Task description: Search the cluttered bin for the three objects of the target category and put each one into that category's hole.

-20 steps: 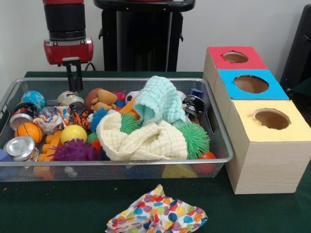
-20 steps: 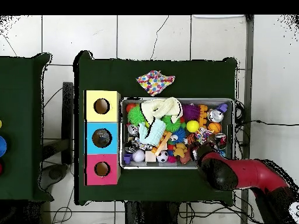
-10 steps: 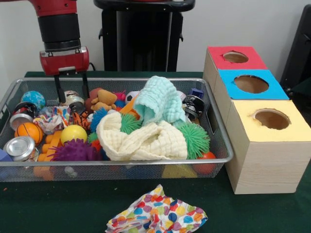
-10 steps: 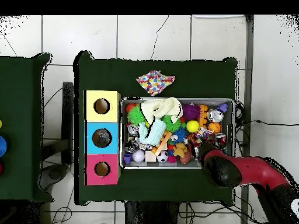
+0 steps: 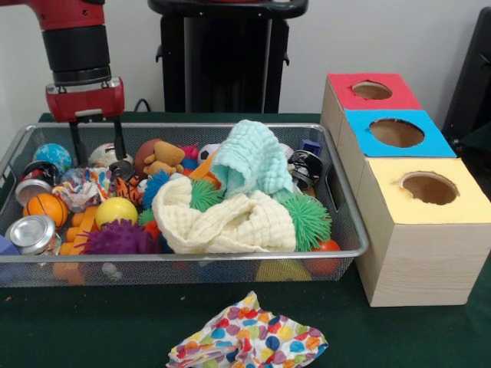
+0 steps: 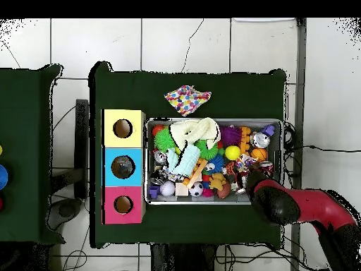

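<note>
Right now I see my gripper (image 5: pixel 98 152) hanging with its jaws spread and empty over the far corner of the wire bin (image 5: pixel 230 264). Directly beneath the jaws sit a silver can (image 5: pixel 105 156) and a crumpled patterned cloth (image 5: pixel 83 188). Another patterned cloth (image 5: pixel 247 339) lies outside the bin on the green worktop (image 5: pixel 92 326), well apart from the jaws.

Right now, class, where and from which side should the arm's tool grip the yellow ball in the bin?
Grip the yellow ball across its widest middle, coming straight down from above: it is round, its top is exposed, and neighbouring toys crowd its sides.
</note>
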`<state>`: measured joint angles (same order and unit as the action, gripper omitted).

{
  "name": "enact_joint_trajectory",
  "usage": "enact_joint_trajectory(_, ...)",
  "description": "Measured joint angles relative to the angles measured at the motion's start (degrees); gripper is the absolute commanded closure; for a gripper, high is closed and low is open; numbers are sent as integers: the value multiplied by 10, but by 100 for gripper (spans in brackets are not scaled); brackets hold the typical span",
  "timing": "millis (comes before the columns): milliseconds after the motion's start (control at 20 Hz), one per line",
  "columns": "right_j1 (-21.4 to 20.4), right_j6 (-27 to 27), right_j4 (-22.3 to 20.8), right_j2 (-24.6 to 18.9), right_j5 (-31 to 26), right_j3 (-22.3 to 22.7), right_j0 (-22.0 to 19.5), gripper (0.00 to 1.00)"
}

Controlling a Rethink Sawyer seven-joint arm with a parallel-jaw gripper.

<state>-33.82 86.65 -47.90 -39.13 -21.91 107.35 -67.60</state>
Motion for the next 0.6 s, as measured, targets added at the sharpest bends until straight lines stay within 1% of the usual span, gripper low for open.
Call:
enact_joint_trajectory(300, 0, 0, 0, -5, -12, -14, -17, 0)
enact_joint_trajectory(600, 1, 0, 0, -11, -16, -32, -25, 0)
